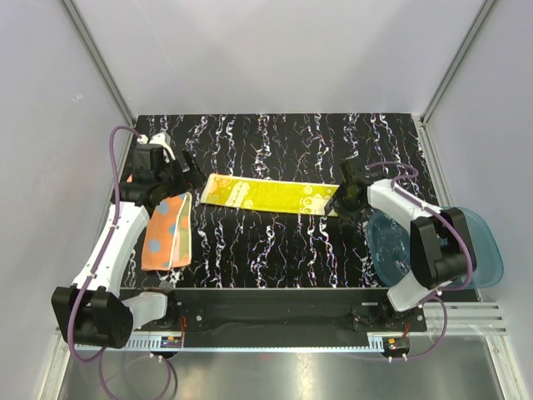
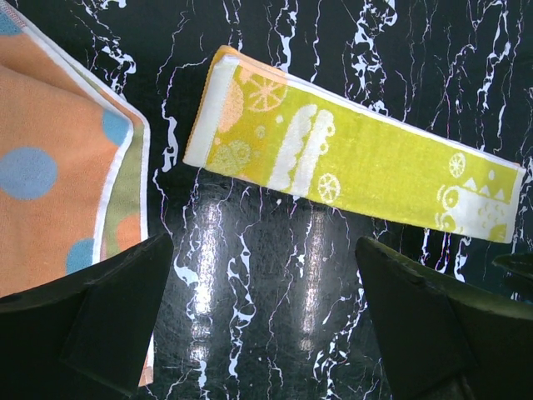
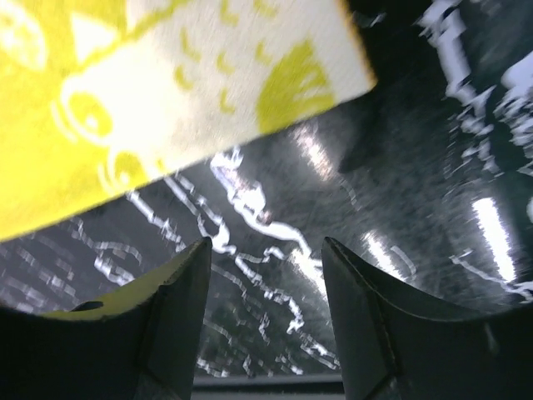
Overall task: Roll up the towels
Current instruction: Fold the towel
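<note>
While spread beside the yellow towel (image 1: 271,196), both grippers agape, grasping nothing.

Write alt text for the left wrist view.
A folded yellow towel lies flat as a long strip on the black marbled table. An orange dotted towel lies apart at left; the open left gripper frames the bottom.

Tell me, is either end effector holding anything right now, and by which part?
Nothing is held. The left end effector and right end effector are both open over bare table; the yellow towel lies flat, ungripped.
</note>
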